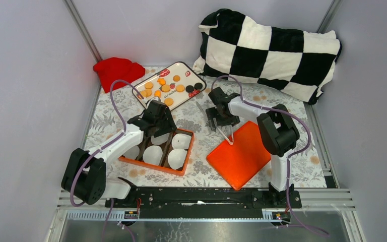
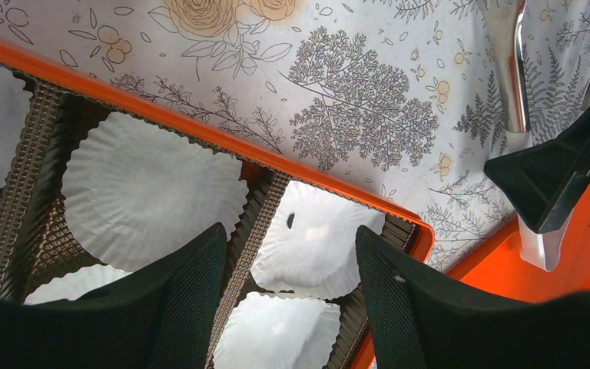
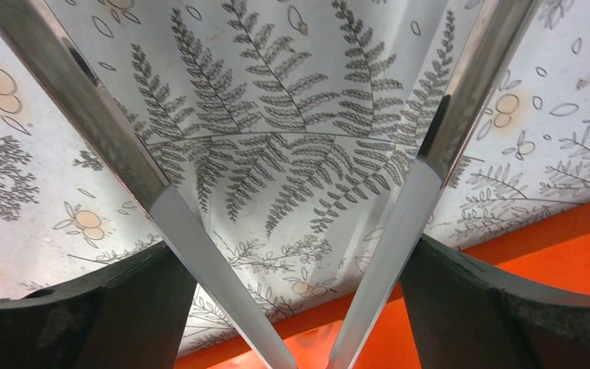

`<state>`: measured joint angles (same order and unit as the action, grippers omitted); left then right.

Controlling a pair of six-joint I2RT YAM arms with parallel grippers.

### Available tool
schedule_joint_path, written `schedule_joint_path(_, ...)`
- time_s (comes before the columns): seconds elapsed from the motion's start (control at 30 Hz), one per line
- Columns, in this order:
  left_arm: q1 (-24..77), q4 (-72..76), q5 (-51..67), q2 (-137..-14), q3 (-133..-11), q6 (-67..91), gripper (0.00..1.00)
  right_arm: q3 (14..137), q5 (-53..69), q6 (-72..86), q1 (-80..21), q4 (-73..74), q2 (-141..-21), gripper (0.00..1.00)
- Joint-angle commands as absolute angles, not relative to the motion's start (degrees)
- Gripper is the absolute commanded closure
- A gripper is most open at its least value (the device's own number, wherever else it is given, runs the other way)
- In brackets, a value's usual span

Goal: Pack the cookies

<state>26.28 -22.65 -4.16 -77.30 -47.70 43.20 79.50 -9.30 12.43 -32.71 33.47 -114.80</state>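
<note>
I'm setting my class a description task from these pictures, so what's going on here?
The right gripper is open around silver metal tongs on the floral tablecloth, beside a flat orange lid. The left gripper hangs open and empty over the orange divided box lined with white paper cups. The small round orange and black cookies lie on the white patterned tray at the back; no cookie shows in the box.

Plain grey walls box in a floral tablecloth; checkered cushion and red cloth sit at the back.
</note>
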Motion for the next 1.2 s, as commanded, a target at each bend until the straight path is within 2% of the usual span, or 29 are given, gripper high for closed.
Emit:
schedule_joint_path(0.0,26.6,-20.3,-3.7,-78.2,-47.6,43.1,0.32,79.2,-6.4,12.0,-32.8,34.0,-120.9,0.0)
schedule_joint_path(0.1,26.6,-20.3,-3.5,-78.3,-48.1,43.1,0.32,78.8,-6.8,11.6,-32.8,34.6,-119.8,0.01)
schedule_joint_path(0.13,26.6,-20.4,-3.6,-78.3,-48.3,43.1,0.32,78.8,-7.4,11.5,-32.8,34.9,-118.8,0.05)
schedule_joint_path(0.23,26.6,-21.2,-3.9,-78.2,-49.0,42.9,0.32,78.9,-7.9,11.0,-32.9,35.4,-114.3,0.18)
schedule_joint_path(0.4,26.7,-22.4,-4.8,-77.3,-50.2,42.7,0.32,80.8,-7.4,10.4,-32.8,36.9,-107.3,0.53)
schedule_joint_path(0.47,26.7,-23.1,-5.4,-77.0,-51.2,42.5,0.32,81.5,-7.5,10.4,-32.8,37.7,-105.0,0.58)
schedule_joint_path(0.73,26.6,-25.9,-6.2,-83.9,-64.2,41.7,0.31,81.6,-6.7,10.9,-33.2,39.9,-95.5,0.58)
schedule_joint_path(0.97,24.3,-32.3,-3.2,-100.3,-87.1,40.6,0.31,79.7,-6.9,10.7,-33.1,42.2,-92.3,0.52)
schedule_joint_path(1.07,24.3,-31.1,-0.3,-103.3,-89.6,41.5,0.31,78.6,-6.9,10.7,-33.2,44.1,-92.9,0.52)
schedule_joint_path(1.17,24.2,-28.7,1.0,-103.0,-87.0,41.9,0.31,77.5,-7.5,11.2,-33.2,44.7,-92.2,0.52)
